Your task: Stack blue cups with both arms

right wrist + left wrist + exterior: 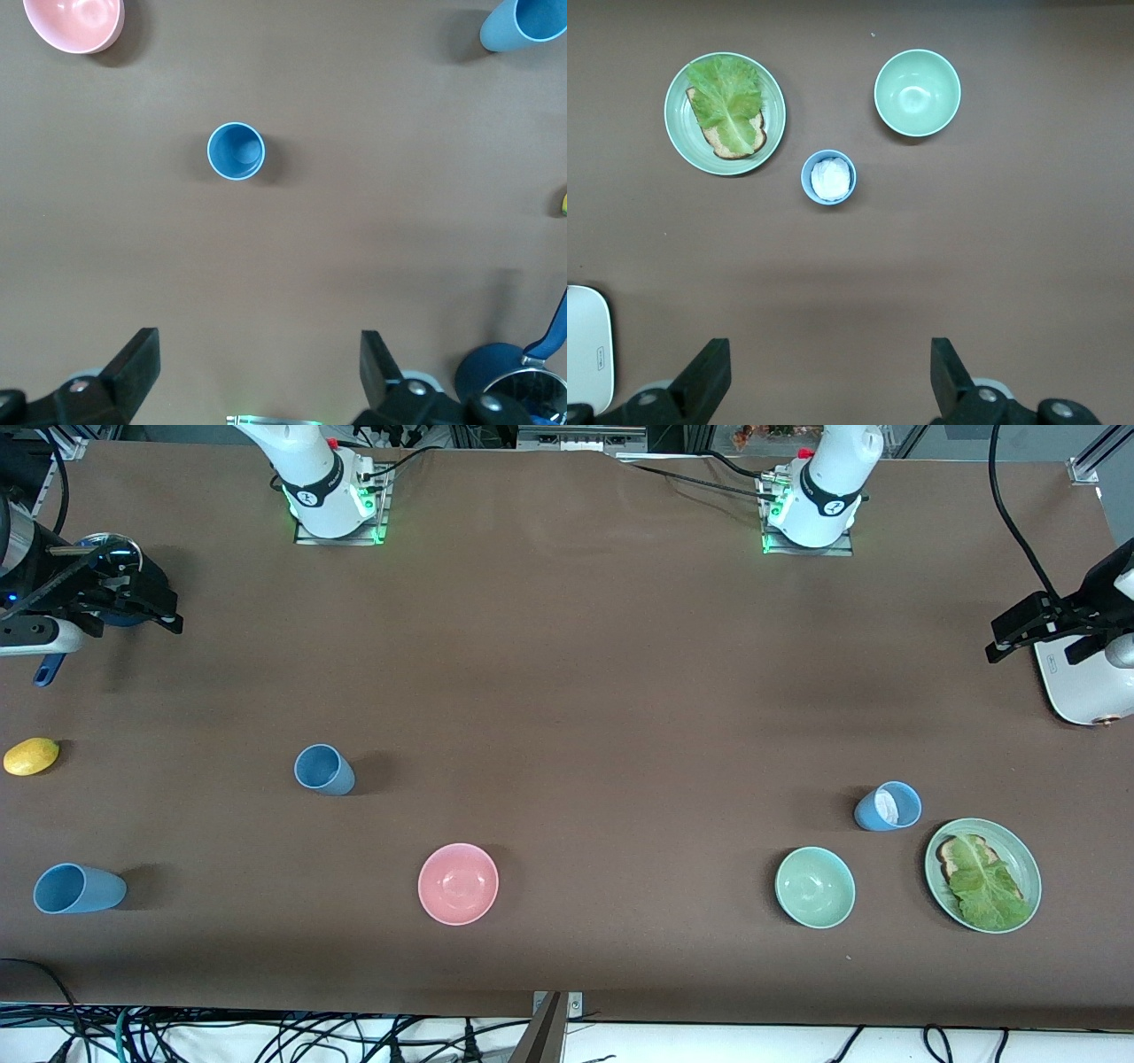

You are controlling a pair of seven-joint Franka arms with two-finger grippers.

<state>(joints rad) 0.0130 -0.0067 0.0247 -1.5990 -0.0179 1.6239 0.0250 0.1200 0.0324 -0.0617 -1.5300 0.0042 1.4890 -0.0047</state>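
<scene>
Three blue cups stand upright on the brown desk (567,691), well apart. One cup (324,770) sits toward the right arm's end, near mid-depth; a second cup (78,888) is nearer the front camera at that same end; the third cup (888,807), whitish inside, stands toward the left arm's end, just beside a green plate (1028,864) with bread and lettuce and near a green bowl (815,887). A pink bowl (458,883) sits between the ends. The right hand (133,602) hangs over a dark-blue pot (496,376) — fingers spread, holding nothing. The left hand (1036,633) hovers beside a white appliance (1085,682), fingers likewise spread and empty.
</scene>
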